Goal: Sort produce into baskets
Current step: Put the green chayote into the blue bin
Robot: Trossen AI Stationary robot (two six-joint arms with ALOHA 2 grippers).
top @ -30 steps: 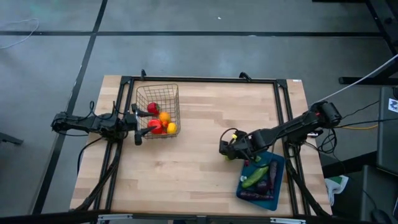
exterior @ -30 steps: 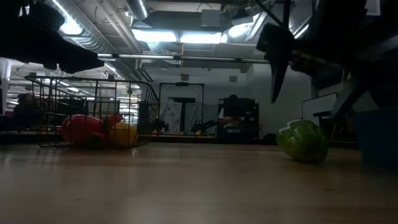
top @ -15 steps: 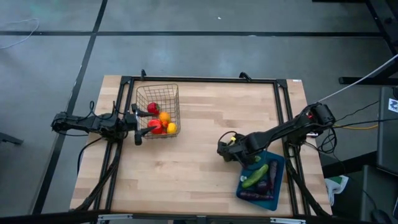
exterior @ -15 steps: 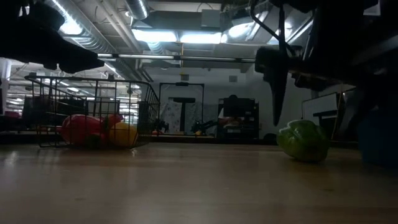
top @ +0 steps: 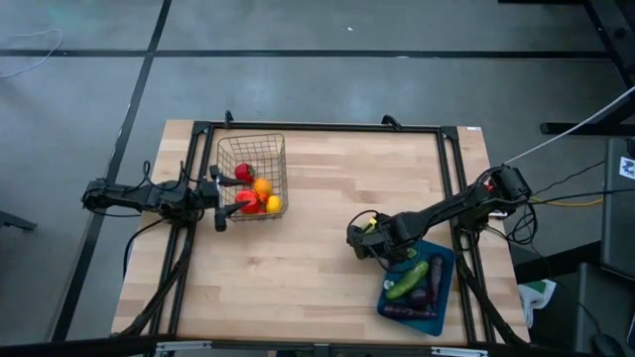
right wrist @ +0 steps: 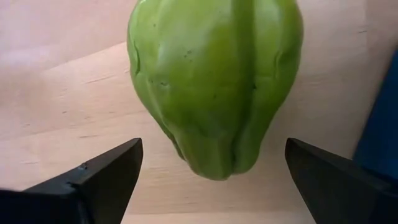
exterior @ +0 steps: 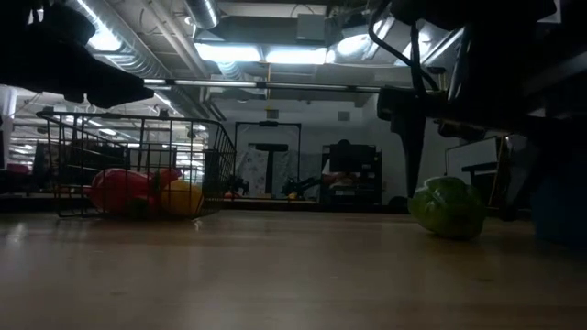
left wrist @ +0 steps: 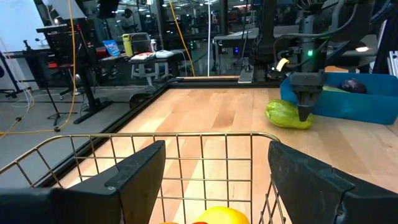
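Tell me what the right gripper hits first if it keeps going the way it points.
Most likely the green pepper: it lies on the table straight ahead of the open right gripper, centred between the fingers.

Wide bare stretch of pale wood tabletop (top: 327,178) thru the middle, nothing on it betw. the silver wire-mesh basket (top: 252,174) at the left and the flat teal-blue tray (top: 444,288) at the right. Green ribbed toy pepper (right wrist: 214,81) lies on the wood just beside the tray's inner edge; wall blocks approach from that side. Right gripper (top: 359,238) hangs over the pepper, fingers spread, gaps both flanks. Left gripper (top: 220,198), fingers apart, sits at the basket's outer wall.
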